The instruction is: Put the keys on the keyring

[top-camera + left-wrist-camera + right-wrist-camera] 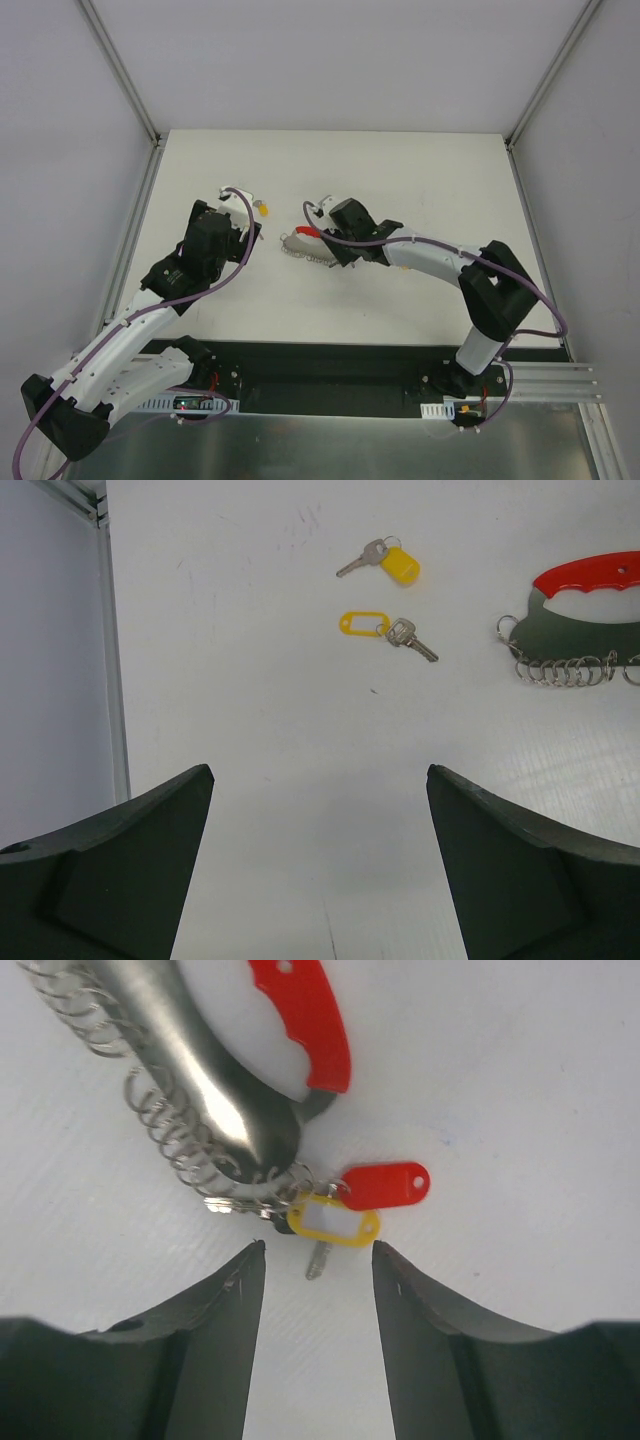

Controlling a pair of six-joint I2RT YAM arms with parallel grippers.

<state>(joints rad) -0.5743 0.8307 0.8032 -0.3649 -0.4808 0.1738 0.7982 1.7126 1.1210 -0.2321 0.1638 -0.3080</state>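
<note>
Your keyring [225,1110] is a curved, polished silver bar. It has a red grip [305,1020] along one edge and a row of small wire rings [560,670] along the other. It lies on the white table [400,170].

You have at least four keys, each silver with a yellow or red tag. Two loose keys [410,640] lie apart from the keyring on its ringed-end side. One has a solid tag [400,565] and the other a framed tag [360,623]. The third key [315,1265] touches the ring cluster at the keyring's end, beside a key with a red tag [385,1185]. You cannot tell whether it is threaded on.

Your left gripper [318,780] is spread wide and holds nothing. It sits short of the loose keys, well away from the keyring. Your right gripper [318,1250] is partly open just off the keyring's end. The third key's blade lies between its fingertips, ungripped.
</note>
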